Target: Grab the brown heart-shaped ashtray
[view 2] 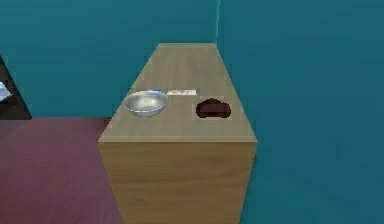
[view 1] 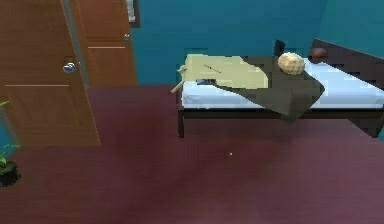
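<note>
Brown heart-shaped ashtray (view 2: 212,109) sits on the wooden cabinet (view 2: 180,170), pretty close to its right edge, with the metal bowl (view 2: 146,103) over by the left edge. Ahead there's loads of open maroon floor (view 1: 150,170) between the door (view 1: 40,70) and the bed (view 1: 350,95). Fingers' state: can't tell.

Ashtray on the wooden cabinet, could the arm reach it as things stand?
Probably yes: the brown ashtray lies on the cabinet top, apart from the metal bowl, with bare wood between it and the near edge.
</note>
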You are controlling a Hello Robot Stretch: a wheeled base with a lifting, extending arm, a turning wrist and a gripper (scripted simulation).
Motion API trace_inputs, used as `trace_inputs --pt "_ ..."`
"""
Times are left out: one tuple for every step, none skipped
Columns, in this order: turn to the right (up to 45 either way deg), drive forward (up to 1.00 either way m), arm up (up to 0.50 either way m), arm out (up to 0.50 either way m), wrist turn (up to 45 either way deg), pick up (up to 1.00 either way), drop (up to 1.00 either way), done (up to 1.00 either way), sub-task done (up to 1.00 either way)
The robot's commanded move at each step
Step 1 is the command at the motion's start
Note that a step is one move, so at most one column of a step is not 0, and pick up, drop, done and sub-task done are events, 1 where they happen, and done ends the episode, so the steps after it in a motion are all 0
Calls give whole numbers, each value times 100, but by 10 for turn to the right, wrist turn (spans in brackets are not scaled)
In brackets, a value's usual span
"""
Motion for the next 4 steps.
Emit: trace_inputs --pt "0 0 50 0 0 0 0 0 0" --pt "0 0 38 0 0 0 0 0 0" --pt "0 0 0 44 0 0 0 0 0" --pt "0 0 0 0 450 0 0 0 0"
